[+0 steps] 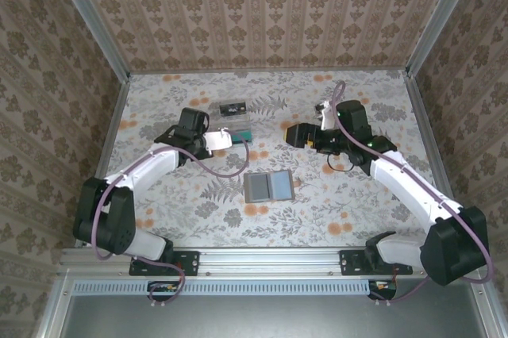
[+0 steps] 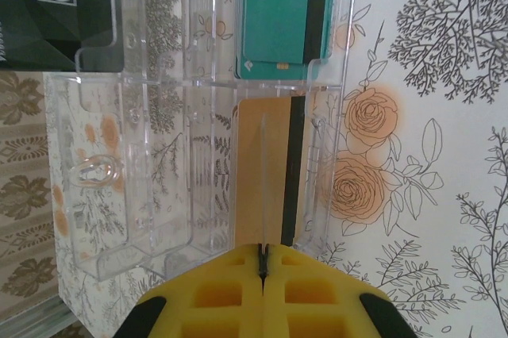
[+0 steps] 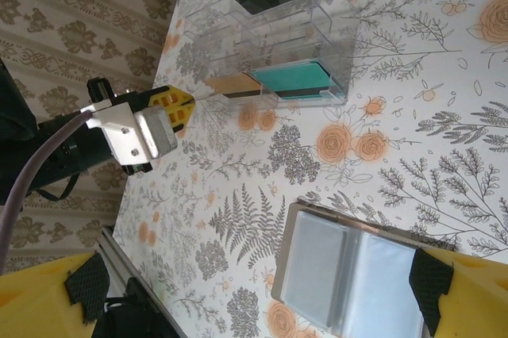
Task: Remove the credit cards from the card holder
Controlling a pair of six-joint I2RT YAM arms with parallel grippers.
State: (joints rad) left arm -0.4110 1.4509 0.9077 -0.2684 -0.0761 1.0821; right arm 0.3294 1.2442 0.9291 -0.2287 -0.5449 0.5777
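Damask-patterned beige walls [image 1: 270, 13] enclose three sides. Table surface [image 1: 357, 195] carries a floral print; aluminium rail [image 1: 270, 255] borders the near edge.

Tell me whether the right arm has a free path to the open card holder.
Probably yes. The right gripper hangs open near the card holder, which lies open with nothing over it. The left gripper is off at the clear tray, pinching a tan card.

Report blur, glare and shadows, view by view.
Top external: even light, sharp, only faint shadows under the arms. Left wrist: the close left fingers look soft, and the clear tray glints. Right wrist: right fingers blurred at the corners, holder sharp.
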